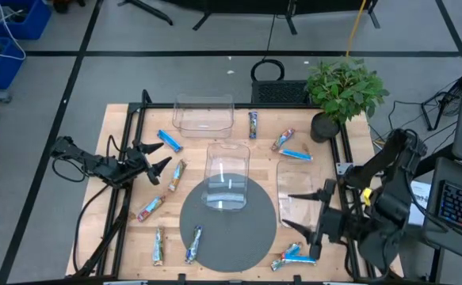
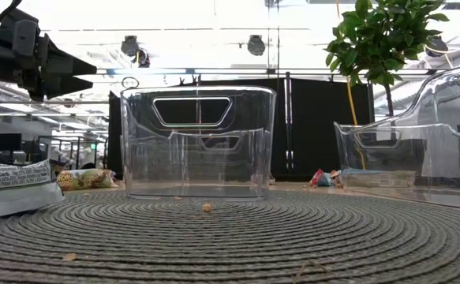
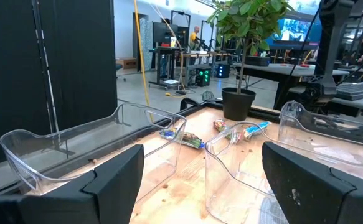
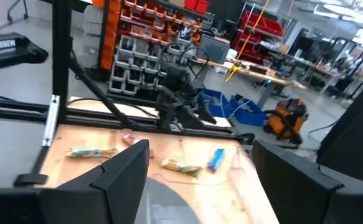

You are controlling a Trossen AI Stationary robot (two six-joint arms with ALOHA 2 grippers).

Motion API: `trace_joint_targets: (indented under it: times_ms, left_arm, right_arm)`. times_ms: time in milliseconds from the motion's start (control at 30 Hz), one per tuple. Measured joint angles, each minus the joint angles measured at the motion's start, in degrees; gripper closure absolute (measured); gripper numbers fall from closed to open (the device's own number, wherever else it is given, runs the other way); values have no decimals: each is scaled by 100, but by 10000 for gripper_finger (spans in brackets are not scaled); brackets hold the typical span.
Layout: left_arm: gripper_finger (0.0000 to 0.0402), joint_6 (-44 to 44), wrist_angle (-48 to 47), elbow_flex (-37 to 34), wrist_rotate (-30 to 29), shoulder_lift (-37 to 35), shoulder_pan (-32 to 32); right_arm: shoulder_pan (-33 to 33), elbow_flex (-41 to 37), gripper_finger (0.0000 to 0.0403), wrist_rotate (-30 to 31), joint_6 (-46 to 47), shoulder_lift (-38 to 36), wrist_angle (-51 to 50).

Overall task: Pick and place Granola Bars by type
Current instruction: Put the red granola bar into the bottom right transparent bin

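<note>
At the left edge of the tabletop: left gripper [image 1: 161, 156], fingers spread wide, nothing between them. Points toward the middle of the tabletop, probably to reach the nearest bars. Just beside its fingertips, toward the far edge: a blue bar [image 1: 169, 141]. Just beside them, toward the near edge: a tan bar [image 1: 177, 175]. Lie apart from each other, so easy to take one without touching the other.

Further toward the near left corner: second tan bar [image 1: 150, 208], then two more bars [image 1: 158, 245] at the left rim of the round grey mat [image 1: 246, 237].

In the middle: three clear bins, all seem empty, so sorting probably not yet started. Far bin [image 1: 204, 115] near the far edge, middle bin [image 1: 228, 174] standing partly on the mat, right bin [image 1: 298, 178] beside it. Likely one bin for each type.

Between the far bin and the plant [image 1: 341, 91]: three bars [image 1: 283, 139], mixed colours, lying loose on the wood.

At the near right corner: right gripper [image 1: 288, 210], also open wide and holding nothing, beside the right bin. Close below it, last bars [image 1: 290, 256] near the near edge.
</note>
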Motion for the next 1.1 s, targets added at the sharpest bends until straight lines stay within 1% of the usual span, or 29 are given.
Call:
trace_joint_targets:
  times_ms: [133,233,300,433,533,633,833,900,967,1100]
  left_arm:
    - [78,0,-1,0,2,1,-1]
    - [78,0,0,-2,0,0,-2]
    - [78,0,-2,0,0,0,-2]
    - [78,-2,-2,0,1,2,-2]
    - [78,0,0,0,2,0,-2]
    - [78,0,0,-1,2,2,0]
    - [78,0,-2,-2,2,0,-2]
    - [78,0,0,-2,2,0,-2]
    - [78,-2,-2,-2,2,1,-1]
    - [78,-2,-2,-2,2,0,0]
  right_arm:
    - [94,0,124,-39,777,147,-392]
    - [118,0,124,-414,1497,226,-748]
    - [106,0,124,-829,2090,264,-1076]
    - [-12,2,124,-1934,3370,349,-2128]
    - [-75,-27,124,-2726,4009,452,-2840]
    - [-78,-89,124,-3335,4240,517,-3194]
    - [-10,-407,124,-4465,4651,521,-3282]
    - [47,-584,124,-4678,4863,524,-3289]
    - [97,-764,124,-4741,5014,525,-3267]
    - [219,-1157,124,-4942,5132,523,-2923]
